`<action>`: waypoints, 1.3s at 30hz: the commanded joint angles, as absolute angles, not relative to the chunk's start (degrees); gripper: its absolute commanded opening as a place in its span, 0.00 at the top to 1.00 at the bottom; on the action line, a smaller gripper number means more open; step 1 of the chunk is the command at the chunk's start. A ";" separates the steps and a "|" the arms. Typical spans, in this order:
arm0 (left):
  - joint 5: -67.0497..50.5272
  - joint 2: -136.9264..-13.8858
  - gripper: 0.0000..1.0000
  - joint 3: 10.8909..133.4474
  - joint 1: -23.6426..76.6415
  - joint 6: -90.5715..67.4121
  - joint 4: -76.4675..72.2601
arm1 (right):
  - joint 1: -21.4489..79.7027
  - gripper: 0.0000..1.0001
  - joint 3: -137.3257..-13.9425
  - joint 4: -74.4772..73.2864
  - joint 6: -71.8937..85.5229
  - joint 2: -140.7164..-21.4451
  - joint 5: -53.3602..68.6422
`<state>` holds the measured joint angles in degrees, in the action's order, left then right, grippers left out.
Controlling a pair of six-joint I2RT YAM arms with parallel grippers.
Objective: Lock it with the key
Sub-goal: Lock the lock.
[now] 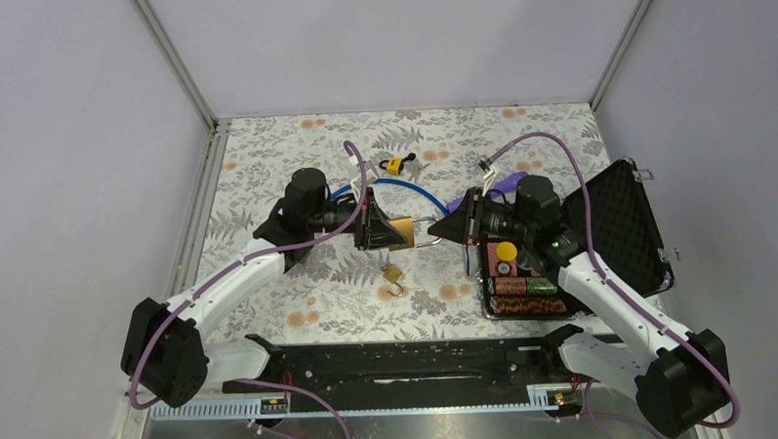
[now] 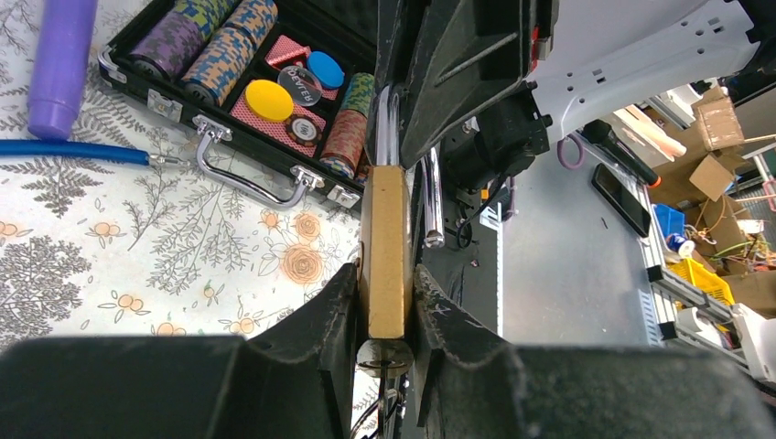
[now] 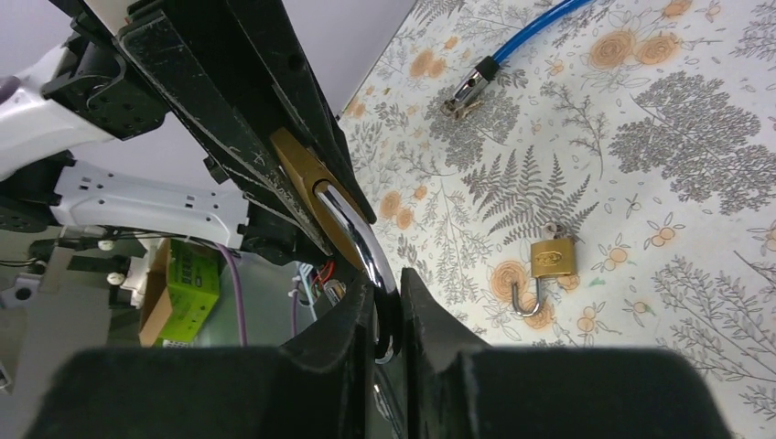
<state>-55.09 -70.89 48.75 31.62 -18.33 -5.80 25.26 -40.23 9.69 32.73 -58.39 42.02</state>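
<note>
Brass padlock (image 1: 402,231) is held above the desk (image 1: 266,165), its body clamped by the left claw (image 2: 386,293) and its shackle (image 3: 352,229) pinched by the closed right claw (image 3: 389,293), seemingly so both parts are braced for locking.

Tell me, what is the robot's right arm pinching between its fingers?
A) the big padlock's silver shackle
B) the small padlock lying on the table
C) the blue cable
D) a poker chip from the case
A: in the right wrist view, the right gripper pinches the chrome shackle of the big brass padlock, whose body the left gripper clamps.
</note>
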 commanded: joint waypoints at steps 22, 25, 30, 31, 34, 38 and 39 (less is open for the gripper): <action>-50.08 -66.23 0.01 51.22 32.89 -28.43 -30.17 | 22.85 1.00 -51.65 18.58 38.28 -51.71 48.46; -48.14 -67.89 0.01 50.76 33.98 -29.27 -34.86 | 22.86 1.00 -53.51 16.96 40.66 -51.38 47.15; -45.50 -70.81 0.01 48.21 34.95 -36.18 -48.28 | 22.85 1.00 -54.14 20.10 45.56 -50.44 45.83; -45.29 -71.52 0.01 47.58 35.32 -37.78 -51.64 | 22.87 1.00 -54.14 21.13 46.86 -50.31 45.56; -43.76 -73.74 0.05 47.48 36.73 -41.88 -60.14 | 22.84 1.00 -54.45 24.98 52.38 -50.63 45.17; -41.63 -76.41 0.12 48.21 38.87 -43.98 -65.36 | 22.85 1.00 -54.84 29.58 61.53 -51.27 44.65; -41.60 -77.03 0.13 48.44 39.32 -44.21 -65.64 | 22.84 1.00 -54.84 30.30 62.67 -51.10 44.26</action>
